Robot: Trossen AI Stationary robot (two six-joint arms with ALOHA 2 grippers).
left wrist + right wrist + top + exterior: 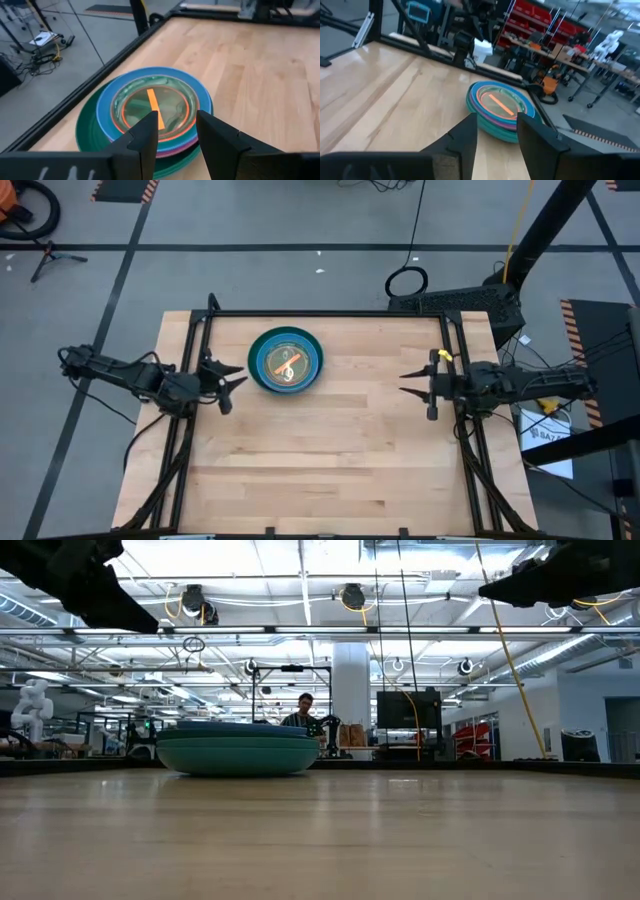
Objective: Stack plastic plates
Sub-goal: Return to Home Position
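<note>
Pale wood bench (330, 460) carries the stack of plastic plates (286, 360) near its far edge, left of the middle. I read the pile from the bottom up as a large teal plate (86, 136), a blue plate (106, 102) inside it, a sliver of magenta plate (172, 151) under the blue rim, and a small orange-rimmed plate (118, 116) on top.

My left gripper (232, 387) hangs at the bench's left edge, just beside the stack. Its claw is partly open with nothing in it. My right gripper (404, 383) sits at the right edge, well apart from the plates, fingers parted and likewise empty.

To me the stacking looks done and only parking the arms is left. The risk I see is the left arm: it is near the pile, so a low swing toward the far edge could clip a rim and slide or tip the upper plates, which look a little off-centre.

From these views I cannot count every plate; the lower rims hide one another. An orange bar (154, 114) across the top plate could be a mark or a reflection, I cannot tell. In the low view both arms are cut off at the upper corners, and a person (303, 712) shows small behind the stack
</note>
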